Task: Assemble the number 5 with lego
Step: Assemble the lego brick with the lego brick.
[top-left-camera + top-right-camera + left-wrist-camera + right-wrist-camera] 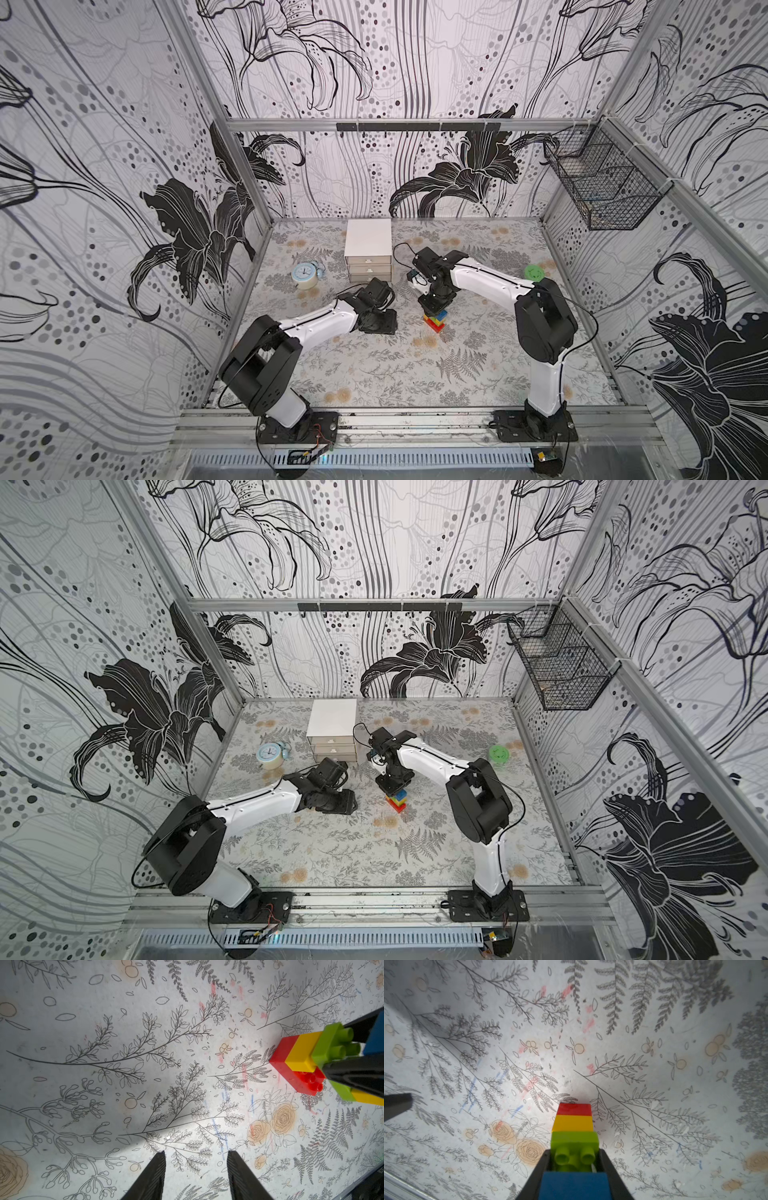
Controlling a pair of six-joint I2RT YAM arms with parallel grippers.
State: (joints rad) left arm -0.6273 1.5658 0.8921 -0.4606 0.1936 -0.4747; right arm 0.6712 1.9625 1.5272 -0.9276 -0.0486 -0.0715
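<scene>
A small lego stack (435, 322) (397, 802) stands on the patterned table in both top views: red at the bottom, then yellow, green, yellow and blue, stepped like the number 5. My right gripper (434, 309) (574, 1152) points straight down onto it and is shut on the blue brick (574, 1185), with the green brick's studs (574, 1156) between the fingertips. The left wrist view shows the stack (299, 1057) with a right finger (353, 1074) along its side. My left gripper (384, 326) (196, 1152) hovers to the left of the stack, open and holding nothing.
A white drawer box (368, 249) stands at the back of the table. A blue alarm clock (304, 275) sits at the left and a green disc (534, 273) at the right. A black wire basket (598, 187) hangs on the right wall.
</scene>
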